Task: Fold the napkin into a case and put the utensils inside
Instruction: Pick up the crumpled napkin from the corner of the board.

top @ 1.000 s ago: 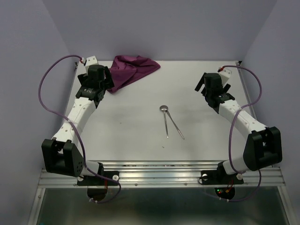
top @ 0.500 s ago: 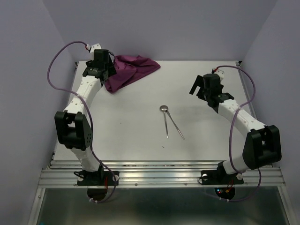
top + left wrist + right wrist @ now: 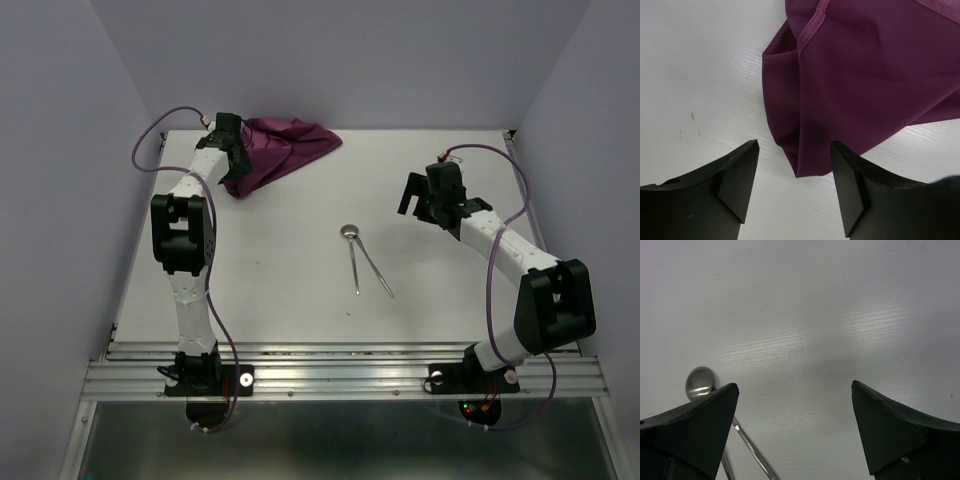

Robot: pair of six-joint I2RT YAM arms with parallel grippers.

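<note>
left claw (image 3: 794,144): jaws apart, nothing gripped | napkin (image 3: 865,70): bunched at far-left desk (image 3: 290,270) corner, near tip just between the jaws, bulk lying ahead and rightward | right claw (image 3: 794,385): wide open, well apart from napkin, nearer utensils (image 3: 362,262)

The napkin (image 3: 865,75) is soft plum-purple cloth, matt, with a stitched hem and loose creases. The table (image 3: 280,260) under the napkin is white and smooth, finely ribbed, with a dull sheen and a few small dark marks. Away from the napkin, the utensils (image 3: 354,265) are thin polished metal, and the spoon (image 3: 700,381) has a mirror-bright bowl. The left gripper (image 3: 794,150) and right gripper (image 3: 794,385) have matt black plastic fingers.
</note>
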